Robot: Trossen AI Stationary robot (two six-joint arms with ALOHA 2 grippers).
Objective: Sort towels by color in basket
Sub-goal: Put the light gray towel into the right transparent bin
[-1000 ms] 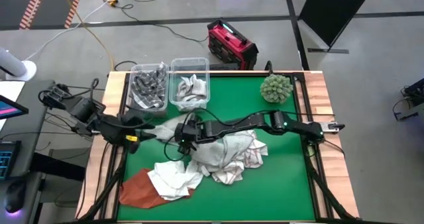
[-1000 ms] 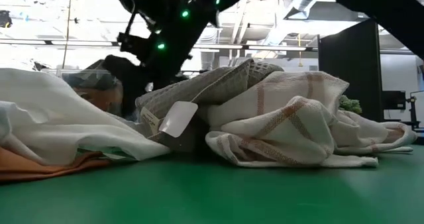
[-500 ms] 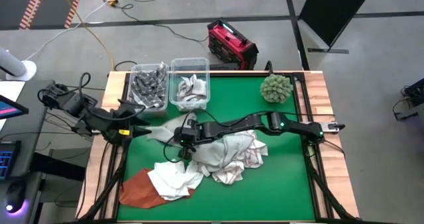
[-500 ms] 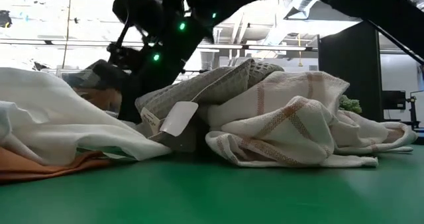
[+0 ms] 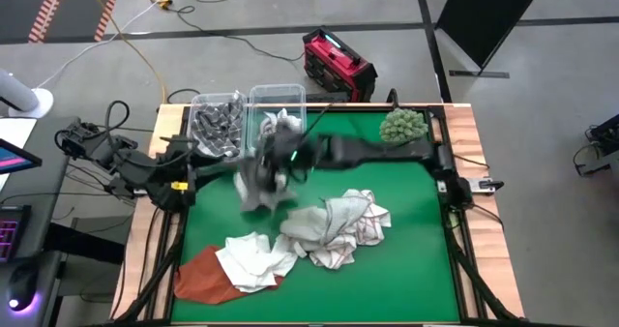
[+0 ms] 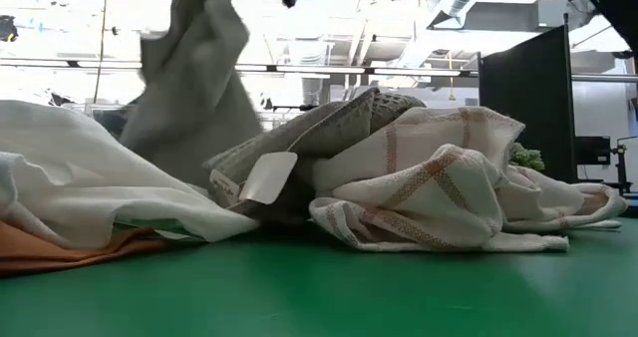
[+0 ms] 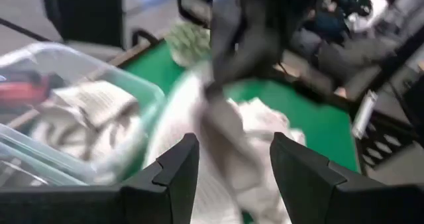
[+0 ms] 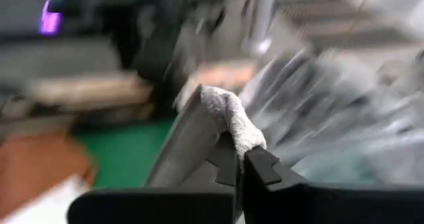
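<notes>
A light grey towel [image 5: 256,187] hangs in the air near the table's far left, with my right gripper [image 5: 276,158] shut on its top. The low view shows it as a grey drape [image 6: 194,88]. Two clear bins [image 5: 215,124] [image 5: 278,124] with towels inside stand at the far edge. A heap of grey and checked towels [image 5: 338,225] lies mid-table. A white towel [image 5: 253,259] and a rust-orange one [image 5: 201,277] lie near the front. My left gripper [image 7: 234,158] stands open by the left edge, pointing at the hanging towel [image 7: 199,118]. My right gripper pinches a bunched fold [image 8: 228,118] at the grey towel's top between its two fingers. The fingers come from the table's right, slanting slightly down. The towel hangs slack below them. The white towel in front hides its lower end in the low view.
A green spiky ball [image 5: 403,127] sits at the far right corner. Bare green mat [image 5: 416,269] lies along the right side and front. A red box [image 5: 338,66] stands on the floor beyond the far edge.
My right gripper has risen fast from the heap and swung toward the bins at the far left, drawing the grey towel up out of the heap; the towel now hangs below it. The other towels have stayed where they were. My left gripper has drifted toward the far edge.
</notes>
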